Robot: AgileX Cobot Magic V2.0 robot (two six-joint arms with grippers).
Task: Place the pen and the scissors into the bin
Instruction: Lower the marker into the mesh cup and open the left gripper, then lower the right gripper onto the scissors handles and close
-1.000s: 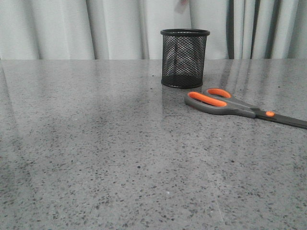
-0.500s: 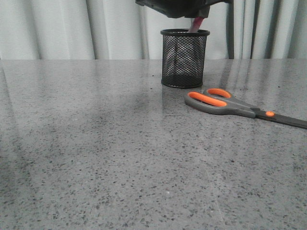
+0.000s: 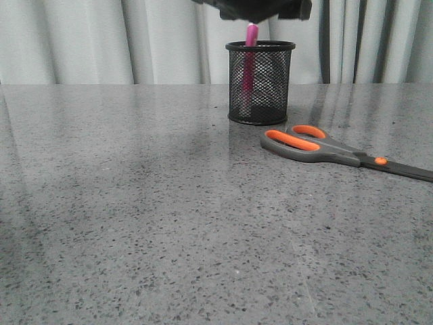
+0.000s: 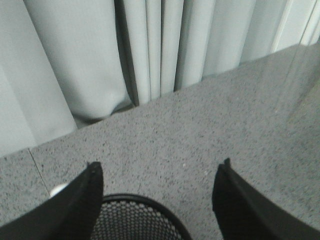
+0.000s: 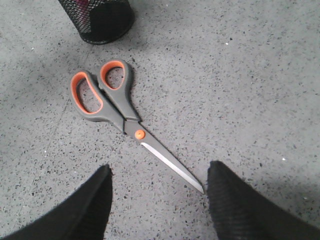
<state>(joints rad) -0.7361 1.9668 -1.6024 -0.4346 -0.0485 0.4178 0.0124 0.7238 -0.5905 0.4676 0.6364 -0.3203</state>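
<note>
Front view: the bin (image 3: pixel 260 82) stands upright near the far edge of the table (image 3: pixel 135 203), in front of the curtain (image 3: pixel 101 40). The pen (image 3: pixel 249 61) stands nearly upright inside the bin, a little left of its centre, top poking just above the rim. Dark bulk of my left gripper (image 3: pixel 260 8) hangs directly over the bin; jaw state unreadable here. The scissors (image 3: pixel 338 150) lie flat just in front and to the right of the bin, handles toward it, blades pointing away. Left wrist view: my left gripper (image 4: pixel 157 192) is spread wide, empty, both fingers (image 4: pixel 80 200) straddling the bin (image 4: pixel 132 220) rim below. Right wrist view: my right gripper (image 5: pixel 157 200) is wide open, holding nothing, above the scissors (image 5: pixel 125 117) blade tip; the bin (image 5: pixel 100 20) sits beyond the handles.
</note>
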